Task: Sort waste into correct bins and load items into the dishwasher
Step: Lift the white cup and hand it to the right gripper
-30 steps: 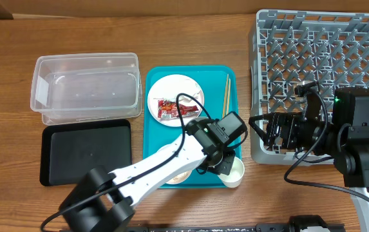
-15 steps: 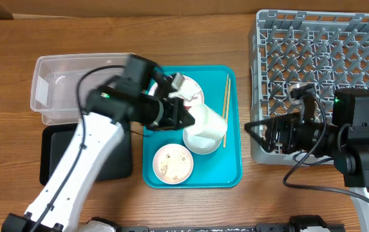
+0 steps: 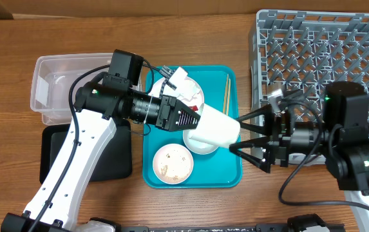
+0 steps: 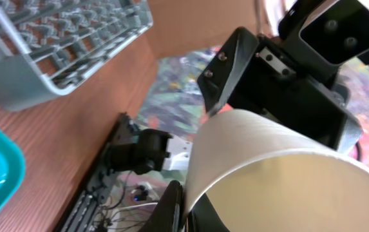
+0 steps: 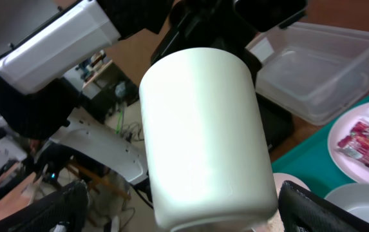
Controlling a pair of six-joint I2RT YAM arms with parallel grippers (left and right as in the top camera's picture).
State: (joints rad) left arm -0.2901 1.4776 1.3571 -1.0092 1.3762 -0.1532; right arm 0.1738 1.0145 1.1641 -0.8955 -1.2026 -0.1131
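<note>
My left gripper [image 3: 194, 121] is shut on the rim of the small white cup [image 3: 215, 129] and holds it on its side above the teal tray [image 3: 228, 173]. The left wrist view shows my left gripper [image 4: 187, 207] pinching the cup [image 4: 268, 174]. My right gripper [image 3: 236, 133] is open, with one finger on each side of the cup's base. In the right wrist view the cup [image 5: 203, 135] fills the space between my right gripper's [image 5: 200, 211] fingers. The red wrapper [image 5: 364, 145] lies on the large plate [image 3: 194, 90] beside the tissue [image 3: 181, 78].
A pale bowl with rice grains [image 3: 173, 163] and a white dish [image 3: 197, 145] sit on the teal tray, chopsticks [image 3: 225, 92] along its right side. The clear tub [image 3: 58, 90] and black tray [image 3: 52, 161] are left. The grey dish rack [image 3: 319, 45] is at the right.
My left arm lifted the cup off the tray. My right gripper came left from the rack and is open around the cup's base.
</note>
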